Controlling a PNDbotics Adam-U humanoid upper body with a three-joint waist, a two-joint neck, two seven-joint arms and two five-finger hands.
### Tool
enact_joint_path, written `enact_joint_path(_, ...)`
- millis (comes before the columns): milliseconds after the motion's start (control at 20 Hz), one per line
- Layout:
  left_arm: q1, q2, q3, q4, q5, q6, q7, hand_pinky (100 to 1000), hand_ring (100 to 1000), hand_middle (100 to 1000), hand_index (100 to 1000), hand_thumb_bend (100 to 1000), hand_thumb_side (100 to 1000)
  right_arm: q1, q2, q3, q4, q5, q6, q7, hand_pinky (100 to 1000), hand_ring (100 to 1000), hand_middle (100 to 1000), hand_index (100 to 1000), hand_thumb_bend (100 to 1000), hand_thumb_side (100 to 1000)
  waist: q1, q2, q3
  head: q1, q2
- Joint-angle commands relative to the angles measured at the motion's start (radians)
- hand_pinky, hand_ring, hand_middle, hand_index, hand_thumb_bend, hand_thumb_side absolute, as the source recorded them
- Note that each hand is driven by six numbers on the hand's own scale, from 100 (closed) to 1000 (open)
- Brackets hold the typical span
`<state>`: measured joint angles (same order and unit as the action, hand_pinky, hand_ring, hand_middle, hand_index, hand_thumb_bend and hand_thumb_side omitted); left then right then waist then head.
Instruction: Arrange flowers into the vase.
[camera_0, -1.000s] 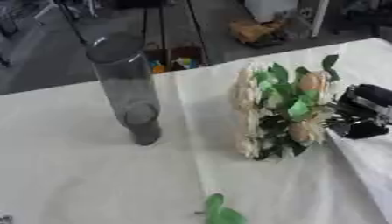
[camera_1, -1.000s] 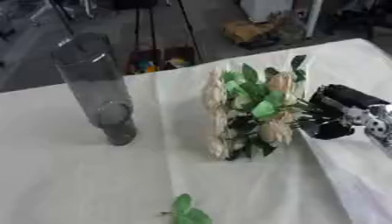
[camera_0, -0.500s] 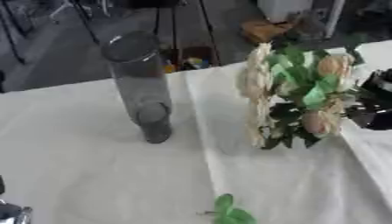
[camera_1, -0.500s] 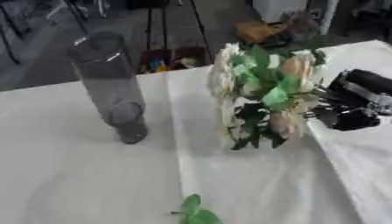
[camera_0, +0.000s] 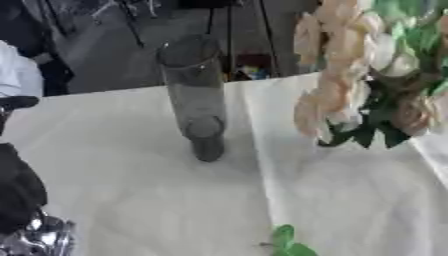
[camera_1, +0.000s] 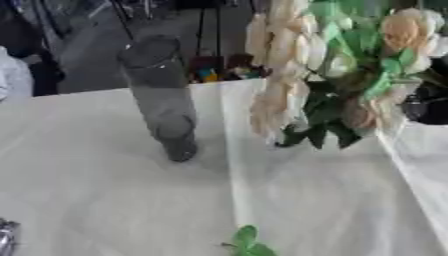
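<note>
A tall grey see-through vase (camera_0: 194, 95) stands upright on the white tablecloth (camera_0: 131, 165), left of centre. To its right, a bouquet (camera_1: 337, 75) of cream and peach flowers with green leaves hangs in the air, blooms reaching the top edge. My right hand (camera_1: 429, 104) shows only as a dark shape at the right edge, at the bouquet's stems, holding it up. The bouquet's lowest leaves are clear of the cloth and apart from the vase. Black and silver parts of my left arm (camera_0: 26, 210) rise in the lower left corner.
A loose green leaf sprig (camera_0: 289, 244) lies on the cloth near the front edge. A fold runs down the cloth right of the vase. Tripod legs (camera_0: 223, 30) and dark clutter stand on the floor behind the table's far edge.
The bouquet has been lifted higher and is still held sideways above the table. The view has shifted and the bouquet looks nearer. My left arm has come into the lower left corner.
</note>
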<state>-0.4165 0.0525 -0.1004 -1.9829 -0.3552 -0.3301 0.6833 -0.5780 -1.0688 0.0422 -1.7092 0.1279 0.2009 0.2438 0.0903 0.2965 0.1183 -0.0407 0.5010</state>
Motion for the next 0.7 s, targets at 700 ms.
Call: enact_joint_path(700, -0.009, 0.017, -0.008, -0.017, 0.004, -0.003, -0.005, 503, 756, 729, 805, 215, 962, -0.381, 0.181, 0.054, 0.068, -0.3, 0.178, -0.134, 100, 202, 100, 102, 100, 100, -0.027, -0.023, 0.025, -0.01, -0.003)
